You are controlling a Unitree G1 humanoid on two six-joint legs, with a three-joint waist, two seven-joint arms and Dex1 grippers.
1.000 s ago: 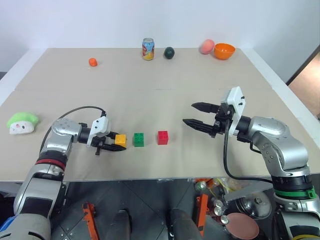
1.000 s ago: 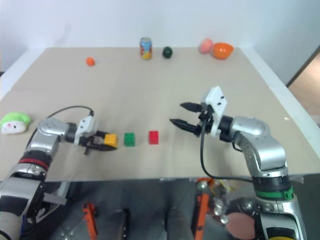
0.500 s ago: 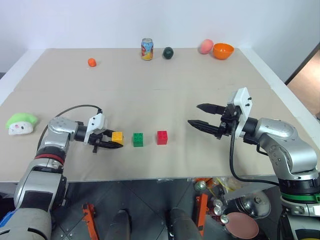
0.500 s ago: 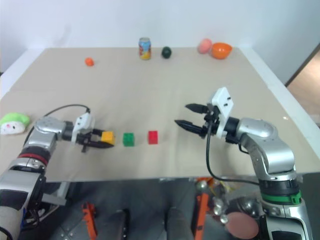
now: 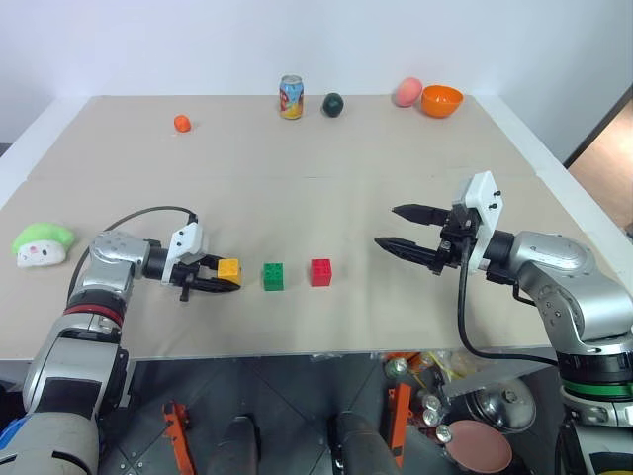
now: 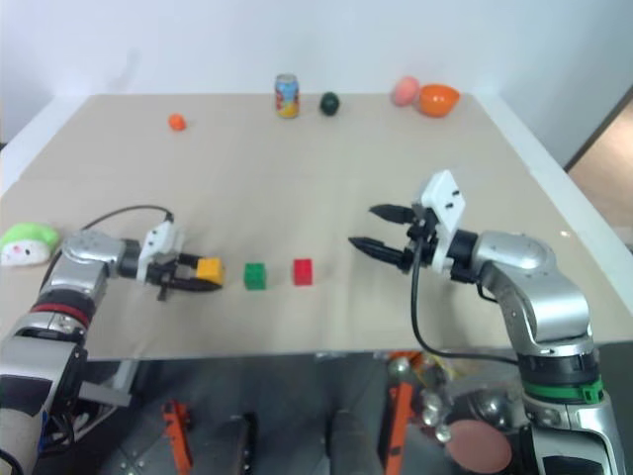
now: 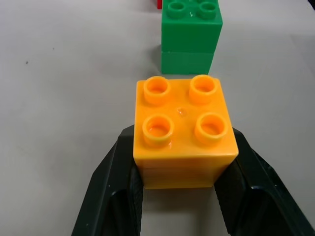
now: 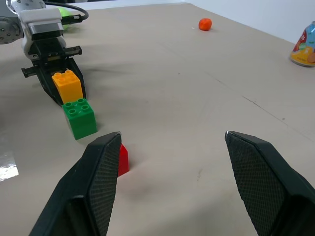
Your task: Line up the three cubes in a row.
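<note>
Three studded cubes lie in a line near the table's front edge: yellow-orange cube on the left, green cube in the middle, red cube on the right. My left gripper lies low on the table, shut on the yellow-orange cube, one black finger on each side. In the left wrist view the green cube stands just beyond it across a small gap. To the right of the red cube, my right gripper hovers open and holds nothing.
Along the table's far edge stand a drink can, a dark ball, a pink fruit and an orange bowl. A small orange ball lies far left. A green-and-white plush toy sits at the left edge.
My left gripper has drawn the yellow-orange cube slightly left, widening its gap to the green cube. The right gripper has shifted slightly to the right and stays open.
</note>
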